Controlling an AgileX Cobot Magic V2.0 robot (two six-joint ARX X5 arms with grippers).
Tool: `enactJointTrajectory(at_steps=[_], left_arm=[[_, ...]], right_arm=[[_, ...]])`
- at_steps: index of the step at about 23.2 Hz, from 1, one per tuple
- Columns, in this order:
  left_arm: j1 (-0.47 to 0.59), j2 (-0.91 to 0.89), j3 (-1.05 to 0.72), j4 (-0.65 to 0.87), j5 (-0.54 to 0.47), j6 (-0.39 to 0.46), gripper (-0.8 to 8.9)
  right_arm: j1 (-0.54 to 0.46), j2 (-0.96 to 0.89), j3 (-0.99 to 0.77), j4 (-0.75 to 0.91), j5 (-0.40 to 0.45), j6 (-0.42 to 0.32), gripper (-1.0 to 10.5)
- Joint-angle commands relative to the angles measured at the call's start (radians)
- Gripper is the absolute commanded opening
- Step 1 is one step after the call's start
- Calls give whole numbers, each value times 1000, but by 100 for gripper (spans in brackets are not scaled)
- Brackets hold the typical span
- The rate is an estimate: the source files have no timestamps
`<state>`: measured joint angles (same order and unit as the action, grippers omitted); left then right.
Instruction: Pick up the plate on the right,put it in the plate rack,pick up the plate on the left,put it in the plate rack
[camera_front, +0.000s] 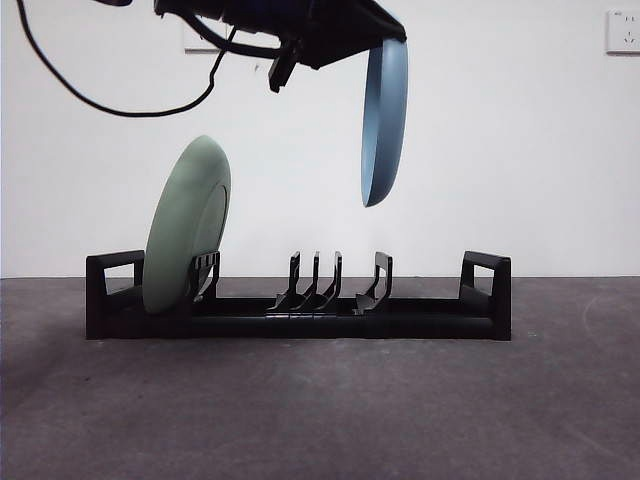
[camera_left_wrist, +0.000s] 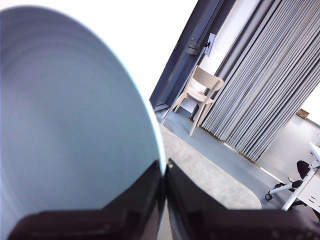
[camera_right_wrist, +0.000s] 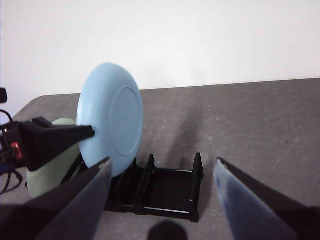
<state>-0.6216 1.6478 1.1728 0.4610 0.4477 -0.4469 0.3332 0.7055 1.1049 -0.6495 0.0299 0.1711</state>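
- Blue plate (camera_front: 385, 120) is held on edge in the air, above the plate rack (camera_front: 298, 318) and clear of it, over the slots right of the rack's middle.
- Its rim is pinched between the closed jaws of the left gripper (camera_left_wrist: 165, 172), as seen in the left wrist view, where the plate's pale inner face (camera_left_wrist: 75, 130) fills much of the left half of the picture.
- In the front view the left arm (camera_front: 290, 25) is seen coming in dark from the top edge, with a black cable (camera_front: 110, 105) looping down at the upper left.
- Green plate (camera_front: 185, 228) is already seated at the left end of the rack, standing on edge and leaning a little to the right against a divider.
- Black upright dividers (camera_front: 318, 275) in the middle of the rack are seen unoccupied, with a square loop handle (camera_front: 487, 280) at the right end and another at the left.
- The rack is set on a dark grey table (camera_front: 320, 420), before a white wall (camera_front: 500, 150).
- From the right wrist view the right gripper (camera_right_wrist: 160, 172) is seen with jaws spread wide and nothing between them, held back from the rack and looking toward it.
- In that same view the blue plate's underside (camera_right_wrist: 112, 125) is shown, with the left gripper's black tip touching its left rim and the green plate (camera_right_wrist: 50, 160) partly hidden behind.
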Motion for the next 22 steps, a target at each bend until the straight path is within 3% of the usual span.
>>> enactJointTrajectory(at_steps=[1,13,22], left_arm=[[10,28,6,2,0,6,-9],[19,120,6,-33,-1,15,-9],[13,128,6,-138,-27,139,-9]], right_arm=[[1,1,-1,-2,3,-5,342],[1,8,-1,-3,3,-5,342],[1,38,-1,-3,3,-8,342]])
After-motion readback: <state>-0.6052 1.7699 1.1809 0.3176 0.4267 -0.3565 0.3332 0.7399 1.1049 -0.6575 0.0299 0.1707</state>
